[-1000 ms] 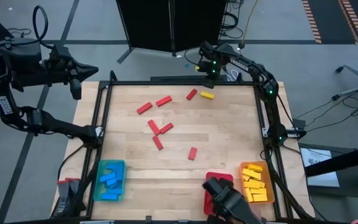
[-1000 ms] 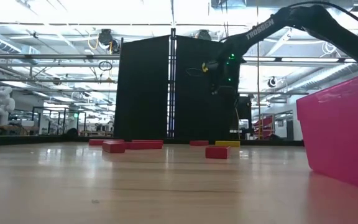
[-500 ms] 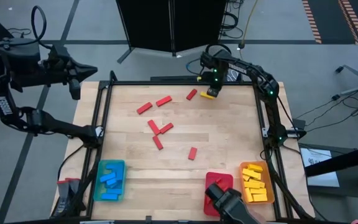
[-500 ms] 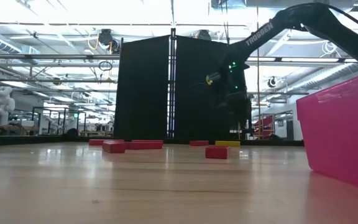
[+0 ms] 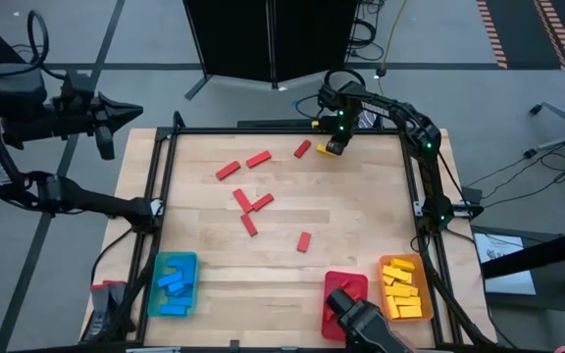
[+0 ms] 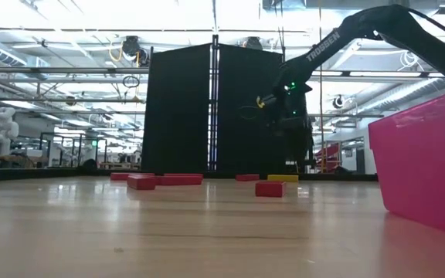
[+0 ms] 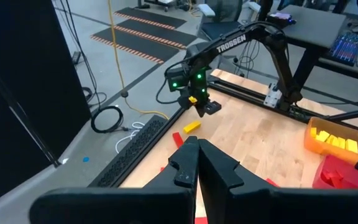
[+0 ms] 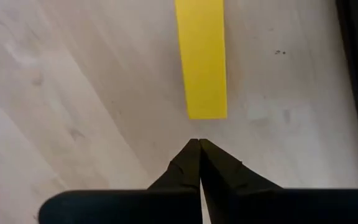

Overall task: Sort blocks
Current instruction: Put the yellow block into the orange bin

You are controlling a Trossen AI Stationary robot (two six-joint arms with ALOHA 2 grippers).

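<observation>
Your right gripper (image 8: 199,144) hangs over the worktop (image 5: 361,216) with fingers together just beside the yellow block (image 8: 201,56), holding nothing; your left gripper (image 7: 197,144) waits off-worktop, likewise pressed together.

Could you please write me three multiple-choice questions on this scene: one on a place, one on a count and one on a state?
1. Where does the loose yellow block lie?
A) by the table's far edge
B) at its middle
C) by its near edge

2. How many red blocks lie loose on the table?
A) three
B) seven
C) twelve

3. How is the right gripper?
A) wide open
B) shut on the yellow block
C) shut on nothing

Answers:
1 A: the high view shows it beside the far rail.
2 B: seven can be counted from above.
3 C: in the right wrist view the tips meet and the block lies ahead of them.
</observation>
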